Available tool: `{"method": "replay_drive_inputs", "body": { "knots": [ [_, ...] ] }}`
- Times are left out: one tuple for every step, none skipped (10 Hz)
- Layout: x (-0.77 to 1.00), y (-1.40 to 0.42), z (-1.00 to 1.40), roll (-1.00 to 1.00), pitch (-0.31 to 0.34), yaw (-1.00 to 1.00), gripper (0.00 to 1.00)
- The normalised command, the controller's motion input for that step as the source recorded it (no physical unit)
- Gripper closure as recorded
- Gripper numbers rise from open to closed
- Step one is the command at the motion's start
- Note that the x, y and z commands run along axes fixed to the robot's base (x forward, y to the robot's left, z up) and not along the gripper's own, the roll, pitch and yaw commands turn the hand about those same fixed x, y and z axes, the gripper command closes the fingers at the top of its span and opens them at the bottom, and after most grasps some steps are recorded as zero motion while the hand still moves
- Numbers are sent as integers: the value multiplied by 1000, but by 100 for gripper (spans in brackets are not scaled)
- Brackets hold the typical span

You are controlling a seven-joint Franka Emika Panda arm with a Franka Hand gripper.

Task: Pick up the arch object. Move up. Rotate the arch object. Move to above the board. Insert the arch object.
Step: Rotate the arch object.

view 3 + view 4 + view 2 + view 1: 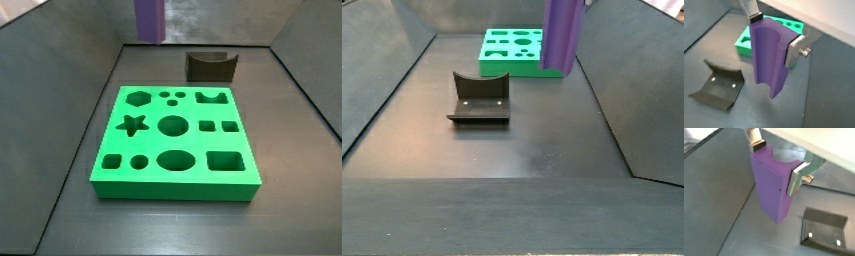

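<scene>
Above the dark floor, clear of every surface: the arch object (pixel 771 57), a long slim purple prism, matte and plain, hanging upright with its lower end free. In a wrist view a shallow curved channel runs down one long face; in a wrist view (pixel 774 185) the upper end shows a small rounded notch. Both side views cut off its top at the frame edge (pixel 148 18) (pixel 563 35), so the grip does not appear there.

Gripper (pixel 781 158): seen in both wrist views only, jaws closed narrowly on the upper end of the arch object, one silver finger (pixel 797 47) flat against each side (the pads themselves are partly hidden by the piece).

Board (pixel 174 140): thick bright green rectangular slab lying flat on the floor, with hexagon, star, circle, square and arch holes. In a wrist view parts show on both sides of the prism; in a side view the prism covers its right edge (pixel 509 48).

Fixture (pixel 478 98): dark L-shaped bracket on the floor, near the board but apart from it, also visible at (pixel 825 229), (pixel 721 85) and (pixel 210 66).
</scene>
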Motion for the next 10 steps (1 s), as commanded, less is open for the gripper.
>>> {"method": "replay_drive_inputs", "body": {
  "knots": [
    [9, -10, 4, -17, -3, 694, 100],
    [9, -10, 4, -17, -3, 394, 100],
    [9, -10, 4, -17, -3, 235, 100],
    [0, 0, 0, -13, -2, 1000, 100],
    [0, -1, 0, -13, -3, 1000, 100],
    [1, -1, 0, -16, -3, 1000, 100],
    [2, -1, 2, -17, -5, 626, 100],
    [3, -1, 3, -17, -5, 473, 100],
    [3, -1, 3, -17, -5, 305, 100],
    [0, 0, -1000, -217, -5, 166, 100]
  ]
}}
